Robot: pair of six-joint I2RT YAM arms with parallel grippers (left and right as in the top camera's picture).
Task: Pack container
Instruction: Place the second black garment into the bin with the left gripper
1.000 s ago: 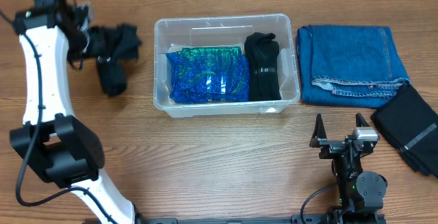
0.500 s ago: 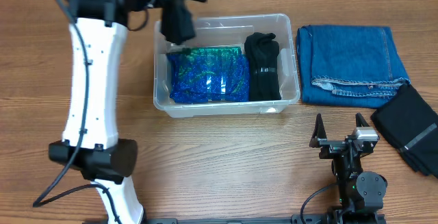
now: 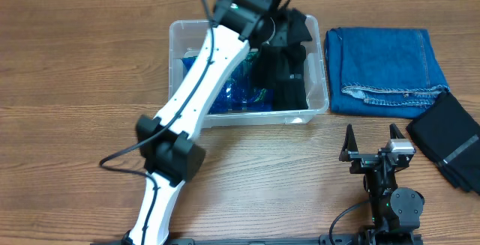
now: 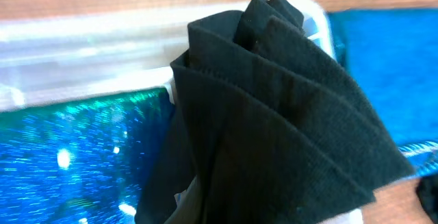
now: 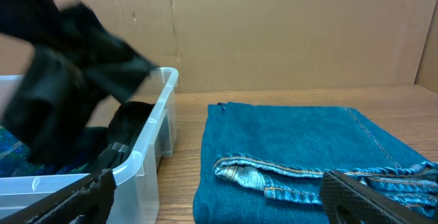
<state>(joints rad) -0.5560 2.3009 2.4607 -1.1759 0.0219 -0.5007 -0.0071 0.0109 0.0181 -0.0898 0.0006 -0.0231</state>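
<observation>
A cloth point(image 3: 298, 29) hangs over the container point(image 3: 176, 65), with jeans point(image 3: 382, 69) just right of it.

We can read no text, brand, number or sign in any view. Nothing legible shows on the container point(image 3: 187, 22) or on the jeans point(image 3: 382, 58).
</observation>
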